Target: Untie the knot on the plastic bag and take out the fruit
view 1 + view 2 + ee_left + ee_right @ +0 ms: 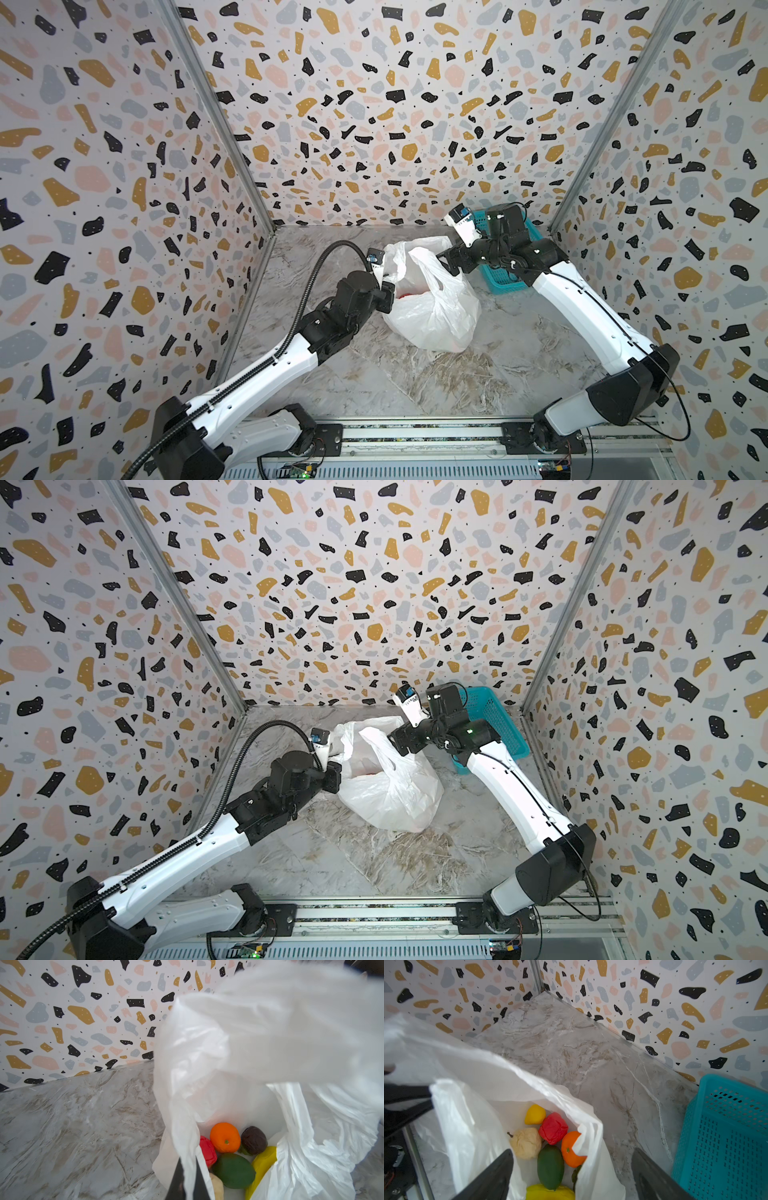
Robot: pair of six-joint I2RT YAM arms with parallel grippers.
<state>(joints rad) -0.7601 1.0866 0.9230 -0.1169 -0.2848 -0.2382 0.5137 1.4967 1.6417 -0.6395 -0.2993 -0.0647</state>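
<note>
The white plastic bag (432, 316) (390, 796) stands mid-table with its mouth open; no knot shows. My left gripper (388, 291) (188, 1159) is shut on a strip of the bag's rim on its left side. At the bag's far right rim my right gripper (446, 259) (572, 1153) is open, one finger inside the mouth and one outside. Fruit lies at the bottom: an orange (225, 1137), a red one (553, 1128), a green one (550, 1165), a beige one (526, 1142), a lemon (535, 1114), a banana (261, 1165) and a dark one (254, 1140).
A teal mesh basket (505, 278) (726, 1136) stands at the back right corner, partly under the right arm. Patterned walls close in the marble table (374, 374) on three sides.
</note>
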